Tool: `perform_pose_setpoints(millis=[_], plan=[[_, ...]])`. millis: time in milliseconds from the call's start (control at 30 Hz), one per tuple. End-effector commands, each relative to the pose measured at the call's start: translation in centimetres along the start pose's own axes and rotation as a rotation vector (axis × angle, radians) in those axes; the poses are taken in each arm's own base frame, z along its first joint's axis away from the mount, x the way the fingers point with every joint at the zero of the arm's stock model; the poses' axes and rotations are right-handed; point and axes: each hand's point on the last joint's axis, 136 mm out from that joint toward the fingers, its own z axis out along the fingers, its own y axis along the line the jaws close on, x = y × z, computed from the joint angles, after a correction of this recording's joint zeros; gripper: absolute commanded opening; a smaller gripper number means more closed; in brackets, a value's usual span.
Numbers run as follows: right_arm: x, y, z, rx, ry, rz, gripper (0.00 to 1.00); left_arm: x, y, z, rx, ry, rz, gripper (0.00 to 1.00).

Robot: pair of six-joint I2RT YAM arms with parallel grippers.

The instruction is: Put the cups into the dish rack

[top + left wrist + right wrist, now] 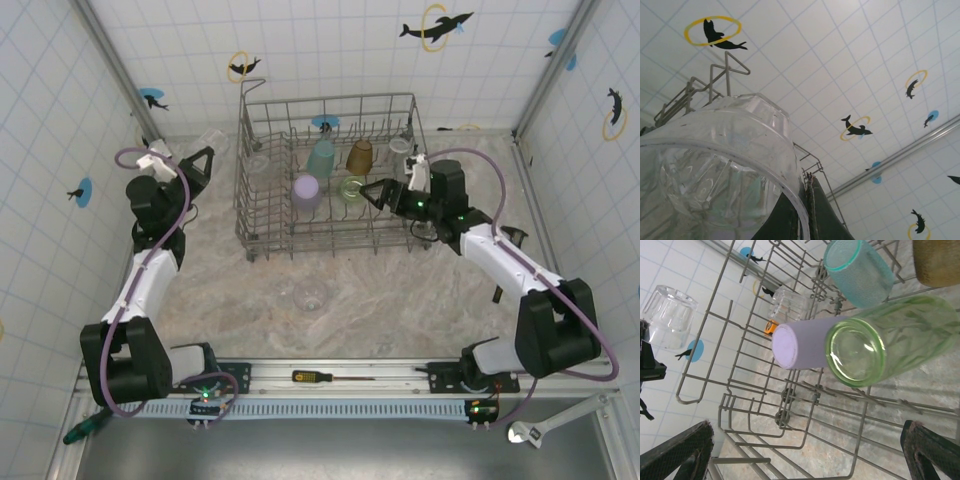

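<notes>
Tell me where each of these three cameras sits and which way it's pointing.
Top external: above and behind the robot, looking down at the dish rack; left arm, right arm, left gripper and right gripper show.
Left wrist: on the left arm, tilted up at the tiled wall; its fingers pinch a clear cup.
Right wrist: on the right arm, looking sideways into the dish rack at the lavender cup and pale green cup; open fingertips at the bottom corners.
Shared: both wrist views catch that clear cup.
</notes>
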Motion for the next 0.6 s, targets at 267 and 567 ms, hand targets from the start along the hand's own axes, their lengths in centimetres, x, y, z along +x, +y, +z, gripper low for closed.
perform_pose_setpoints(millis=[267,567], plan=[[-2.8,5.0,1.5,-0.14,-0.027,-0.088,1.0,2.6,-6.9,2.0,0.212,0.104,-0.008,0.0],[-4.4,8.0,1.9,-0.272,-0.048,-0.092,1.0,6.3,-10.3,3.7,0.312,0.207,-0.091,0.0]])
